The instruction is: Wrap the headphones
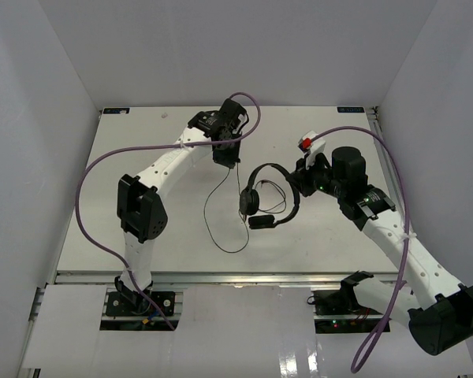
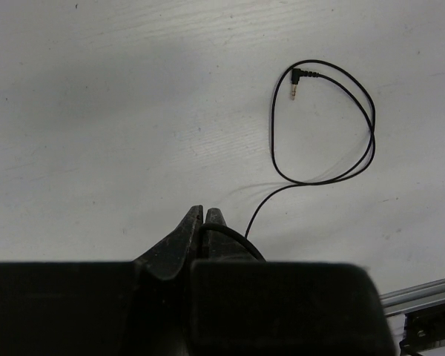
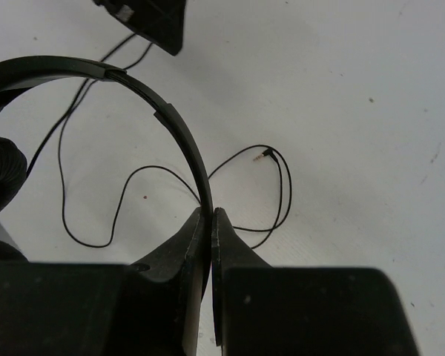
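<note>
Biggest worry here was the cable (image 2: 374, 133). It was thin and slack, and the left jaws only had it by a pinch at one spot. I'd guess any quick pull away from the headphones (image 1: 249, 203) could've slid it straight out, or dragged them sideways. The loose end with the plug (image 2: 295, 81) lay in a loop on the bench (image 1: 126, 134), inside the headphones' arch as seen from above. A loop like that looked likely to snag or knot on itself once winding started. The right jaws also held just the thin headband (image 3: 178, 126), up on the arch away from the earcups. So the headphones could've swivelled in that grip if the cable tugged on them.

Jaws: the left ones were closed tight on the cable with no gap showing, just beyond the headphones and to their left. The right ones were clamped on the headband at the headphones' right side, tips against both faces of the band. The headphones were about mid-bench, earcups at the near-left end of the arch. I couldn't tell if the cups rested on the bench or hung just off it.
</note>
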Controlling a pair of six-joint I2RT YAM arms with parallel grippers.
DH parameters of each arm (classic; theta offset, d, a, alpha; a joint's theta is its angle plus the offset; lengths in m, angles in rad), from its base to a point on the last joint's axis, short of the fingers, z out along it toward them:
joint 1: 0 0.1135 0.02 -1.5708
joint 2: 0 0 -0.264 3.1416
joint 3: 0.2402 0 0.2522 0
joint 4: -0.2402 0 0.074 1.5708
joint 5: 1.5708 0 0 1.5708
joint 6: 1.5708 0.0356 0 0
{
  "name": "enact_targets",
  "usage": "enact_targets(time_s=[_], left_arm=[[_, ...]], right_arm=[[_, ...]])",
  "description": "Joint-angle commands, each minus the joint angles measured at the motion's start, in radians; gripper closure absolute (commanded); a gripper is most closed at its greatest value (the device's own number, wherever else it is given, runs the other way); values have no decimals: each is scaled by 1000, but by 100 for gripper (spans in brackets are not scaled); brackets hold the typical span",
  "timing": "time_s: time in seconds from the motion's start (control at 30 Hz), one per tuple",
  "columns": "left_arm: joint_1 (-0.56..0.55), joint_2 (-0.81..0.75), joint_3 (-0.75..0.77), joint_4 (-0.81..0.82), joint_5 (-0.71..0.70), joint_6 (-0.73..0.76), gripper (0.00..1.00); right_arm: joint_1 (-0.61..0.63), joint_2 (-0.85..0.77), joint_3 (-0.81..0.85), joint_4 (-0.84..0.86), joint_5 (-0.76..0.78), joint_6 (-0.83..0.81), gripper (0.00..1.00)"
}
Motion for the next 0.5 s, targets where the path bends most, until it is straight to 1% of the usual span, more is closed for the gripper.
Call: enact_targets(time_s=[0.0,0.1,0.17,0.27,0.47], left_arm=[[-2,-10,85,10,-4,-9,100],[-2,-24,97,4,-38,-7,100],[-2,-42,99,-3,-70,-3,100],[-4,-66,109,-12,-113,2,100],[-38,-68,143,-12,-112,12,100]], right_arm=[[6,28,49,64,-107,32,92],[7,61,33,60,3,82,92],[16,66,7,66,49,93,92],[57,78,-43,77,131,93,92],[136,115,-35,77,246,69,92]])
